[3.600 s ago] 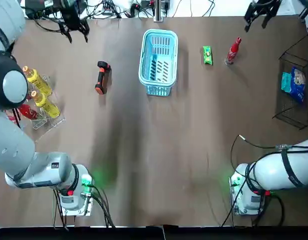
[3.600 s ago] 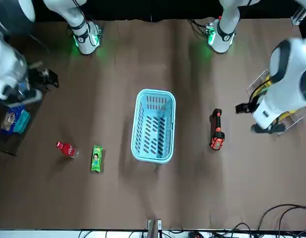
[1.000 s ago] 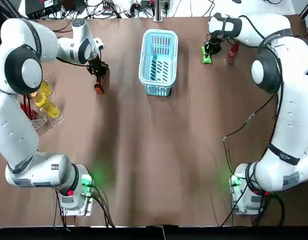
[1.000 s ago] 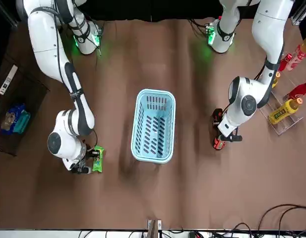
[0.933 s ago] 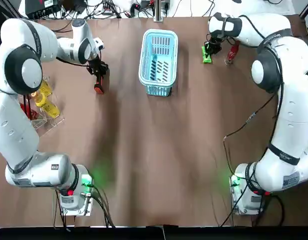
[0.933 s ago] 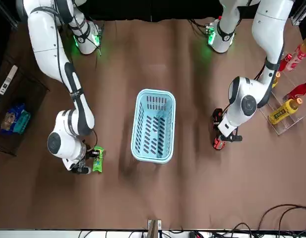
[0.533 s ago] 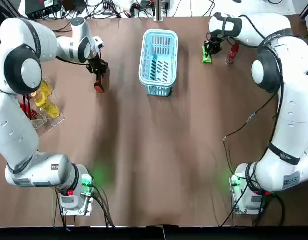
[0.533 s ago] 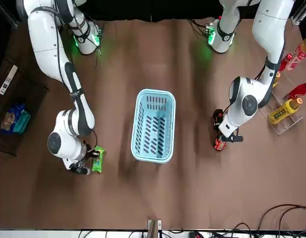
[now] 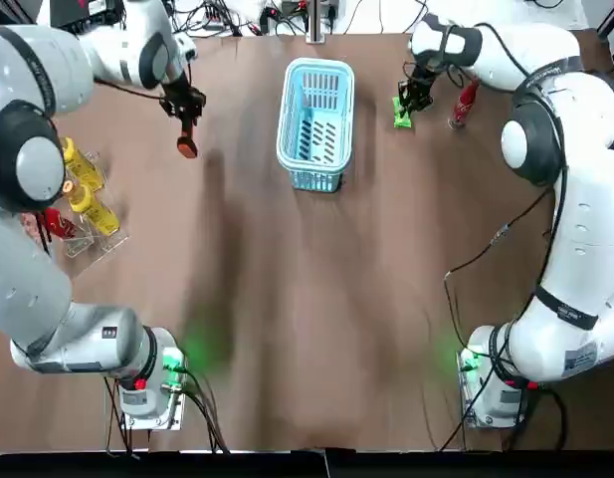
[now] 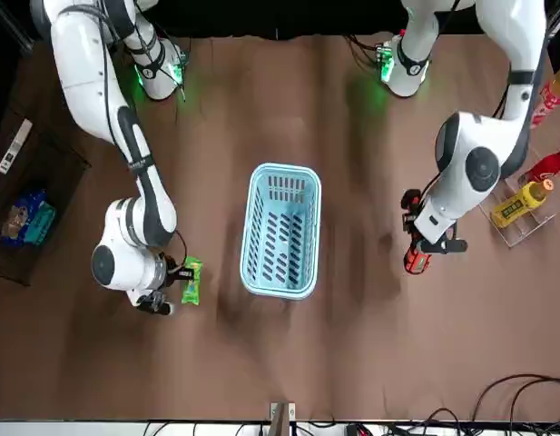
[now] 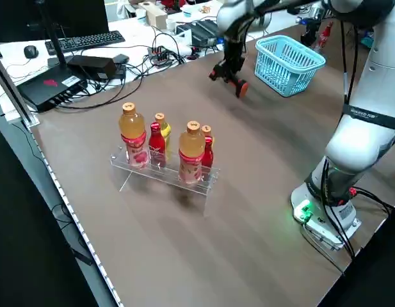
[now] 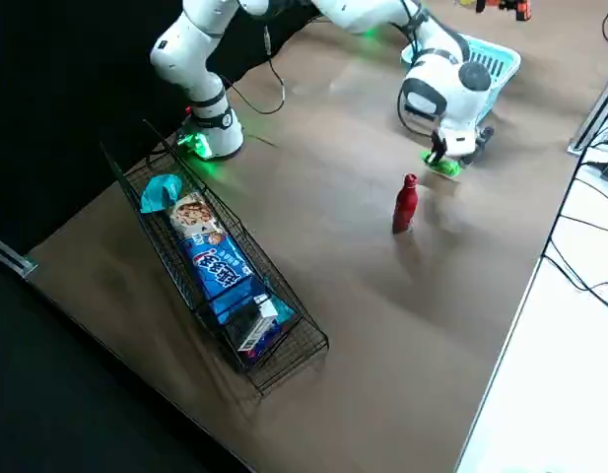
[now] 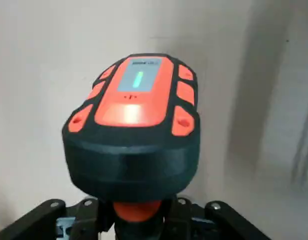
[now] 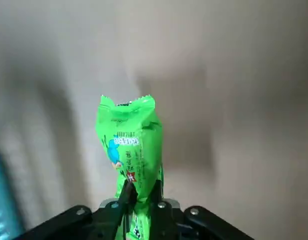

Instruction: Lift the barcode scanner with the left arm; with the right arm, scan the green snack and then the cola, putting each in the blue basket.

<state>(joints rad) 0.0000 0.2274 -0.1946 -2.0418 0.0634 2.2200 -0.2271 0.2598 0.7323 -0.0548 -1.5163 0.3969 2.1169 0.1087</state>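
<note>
Here we see the barcode scanner (image 9: 186, 139) clamped by its handle in the left gripper's (image 9: 184, 108) fingers, its orange head pointing away from the wrist, held clear of the bench (image 9: 316, 299) on the robot's left of the blue basket (image 9: 283, 129). On the basket's other side, the right gripper (image 9: 410, 100) pinches the green snack (image 9: 400, 114) by one end between narrow fingers. The cola (image 9: 466, 98) stands upright near it, farther right, and a bottle rack (image 9: 83, 199) sits at the bench's left edge.
</note>
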